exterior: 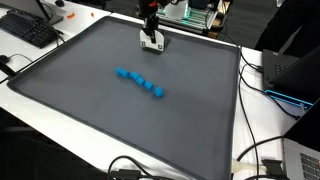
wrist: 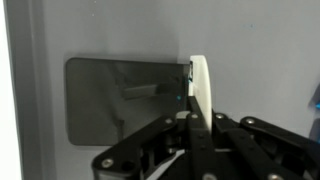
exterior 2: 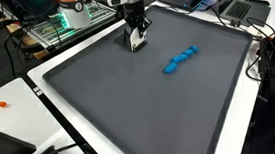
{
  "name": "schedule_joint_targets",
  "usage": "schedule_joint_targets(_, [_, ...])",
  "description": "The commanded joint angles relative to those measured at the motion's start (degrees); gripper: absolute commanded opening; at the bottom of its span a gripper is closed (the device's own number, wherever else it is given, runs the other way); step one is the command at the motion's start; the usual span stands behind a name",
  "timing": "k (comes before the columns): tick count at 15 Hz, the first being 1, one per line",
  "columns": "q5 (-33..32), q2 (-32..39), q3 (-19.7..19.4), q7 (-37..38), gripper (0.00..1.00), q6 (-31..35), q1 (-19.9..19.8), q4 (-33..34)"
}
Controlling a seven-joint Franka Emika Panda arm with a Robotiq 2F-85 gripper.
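In both exterior views my gripper (exterior: 152, 38) (exterior 2: 136, 35) hangs low over the far edge of the dark grey mat (exterior: 80, 100) (exterior 2: 154, 114). In the wrist view the gripper (wrist: 192, 116) is shut on a thin white flat piece (wrist: 201, 80) that stands on edge between the fingers. That white piece (exterior: 152, 44) shows below the fingers, at or just above the mat. A curved row of small blue blocks (exterior: 140, 81) (exterior 2: 181, 60) lies near the mat's middle, well apart from the gripper. A dark rounded rectangular patch (wrist: 110, 100) lies under the gripper in the wrist view.
A black keyboard (exterior: 28, 28) lies beside the mat. Cables (exterior: 265, 150) and a laptop (exterior 2: 239, 8) are along one side. Lit equipment (exterior 2: 57, 20) stands behind the arm. A small orange thing (exterior 2: 3, 103) lies on the white table.
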Motion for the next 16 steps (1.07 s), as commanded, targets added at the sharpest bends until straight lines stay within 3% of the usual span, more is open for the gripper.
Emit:
schedule_joint_targets(1, [1.4, 0.3, 0.5, 0.3, 0.01, 2.0, 0.3, -0.8])
schedule_joint_targets(9, [4.3, 1.5, 0.9, -1.9, 0.01, 3.0, 0.3, -0.3])
schedule_joint_targets(15, [3.0, 1.9, 0.8, -1.4, 0.01, 2.4, 0.2, -0.2])
schedule_joint_targets(16, [2.8, 1.8, 0.8, -1.8, 0.29, 2.2, 0.2, -0.3])
